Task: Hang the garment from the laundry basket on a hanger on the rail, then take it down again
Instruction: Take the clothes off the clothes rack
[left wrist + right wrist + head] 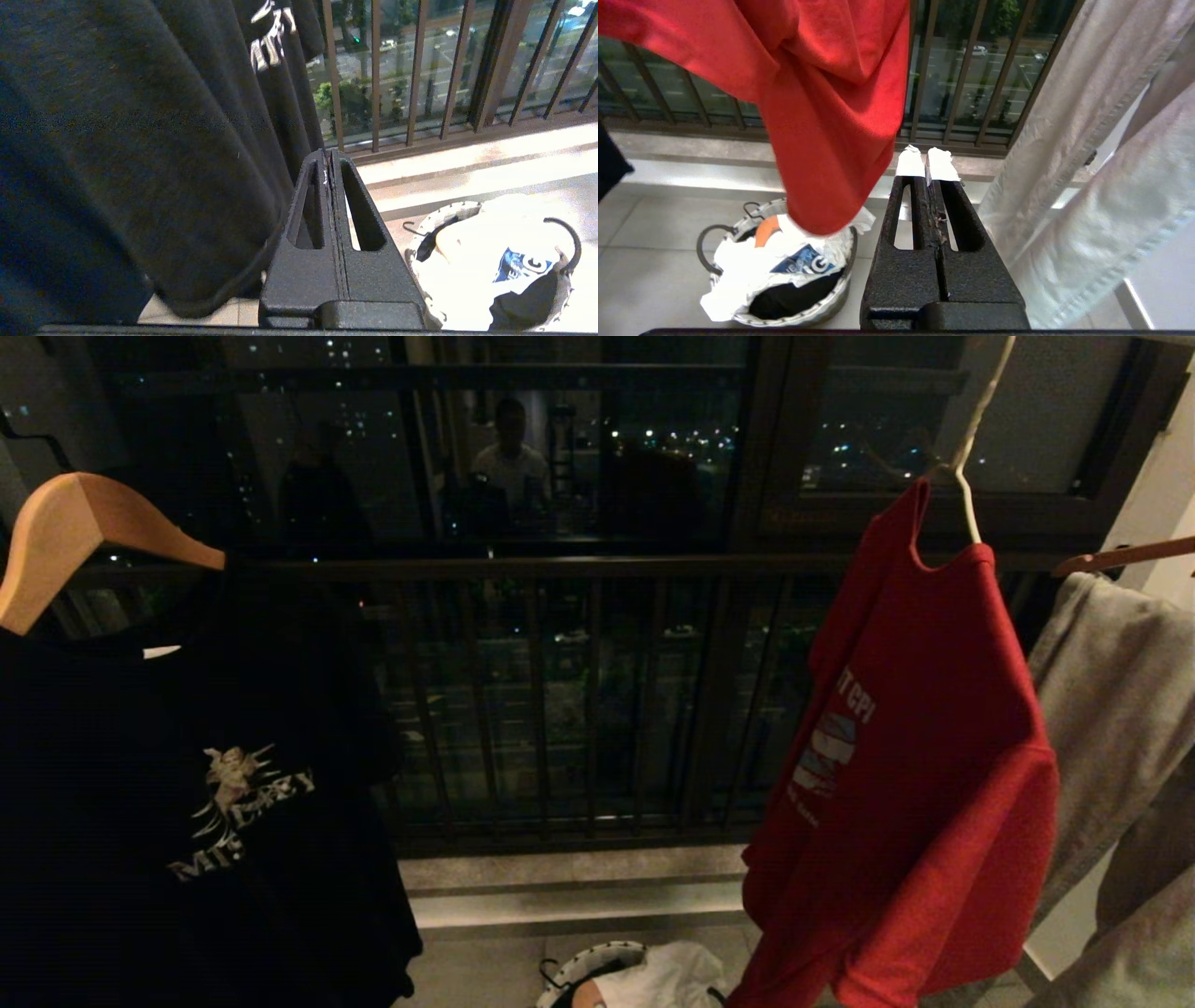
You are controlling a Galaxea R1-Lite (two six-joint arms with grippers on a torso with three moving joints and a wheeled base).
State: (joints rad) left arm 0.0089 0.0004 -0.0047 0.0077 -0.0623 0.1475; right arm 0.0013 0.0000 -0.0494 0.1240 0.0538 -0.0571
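The garment, a red T-shirt with white lettering, hangs on the thin white hanger at the right of the head view. Both shoulders sit on the wire and the body hangs turned nearly side-on. The rail is out of view above. The laundry basket stands on the floor below, with its white woven rim showing. Neither gripper shows in the head view. My left gripper is shut and empty beside a black shirt, to the left of the laundry basket. My right gripper is shut and empty, just right of the garment hem, to the right of the laundry basket.
A black printed T-shirt hangs on a thick wooden hanger at the left. A pale grey garment hangs at the far right. A white T-shirt with a blue graphic fills the basket. Dark balcony railing bars stand behind.
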